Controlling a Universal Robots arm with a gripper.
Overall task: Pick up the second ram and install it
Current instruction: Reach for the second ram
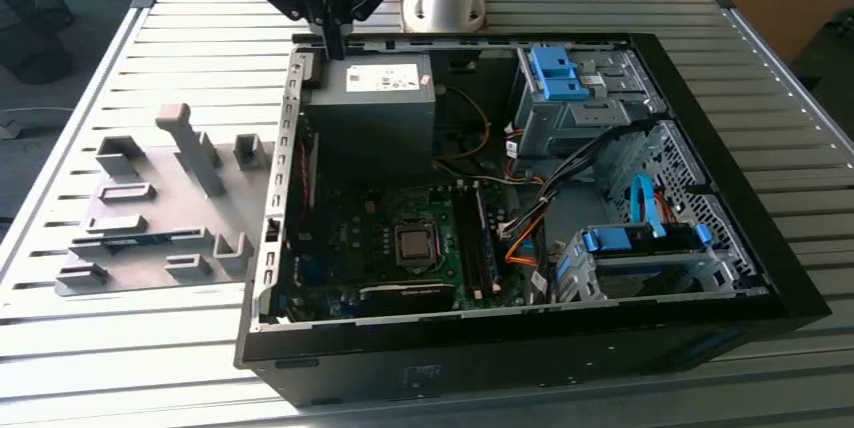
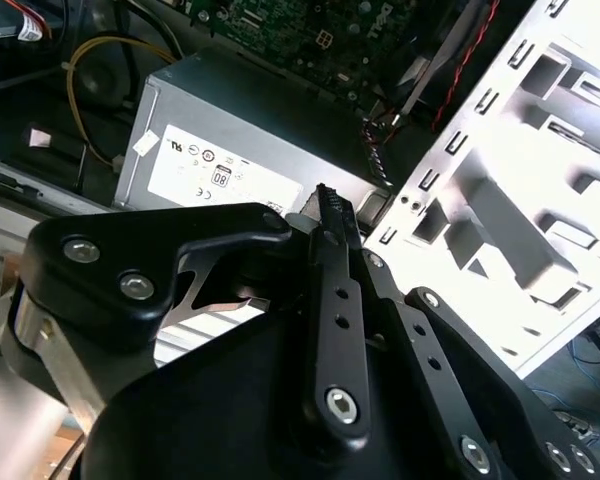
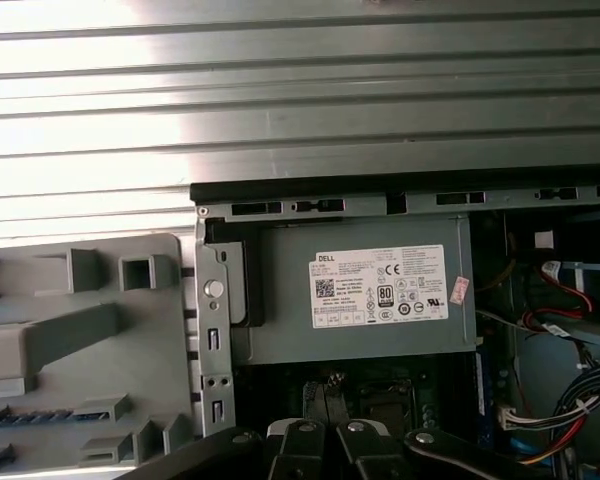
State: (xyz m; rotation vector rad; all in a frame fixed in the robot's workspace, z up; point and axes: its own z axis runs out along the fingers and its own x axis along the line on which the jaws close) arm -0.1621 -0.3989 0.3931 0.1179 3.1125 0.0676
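Table (image 1: 160, 38): ribbed bare metal slats, satin, with bright glare streaks. 
PC case (image 1: 534, 348): black painted sheet metal, matt outside. Its inner frame (image 3: 212, 330) is bare grey steel, smooth. 
Power supply (image 1: 374, 118): dull grey sheet metal with a white paper label (image 1: 380, 78) (slight gloss on it). 
Fixture tray (image 1: 147, 208): light grey plastic, matt. 
Drive brackets (image 1: 554, 73): blue plastic, mild sheen. 
Motherboard (image 1: 347, 228): green circuit board, semi-gloss. 
Gripper (image 2: 326, 197) links: black, matt, smooth, with shiny metal screw heads (image 2: 340, 403). 
Cables (image 1: 514, 233): coloured plastic insulation.
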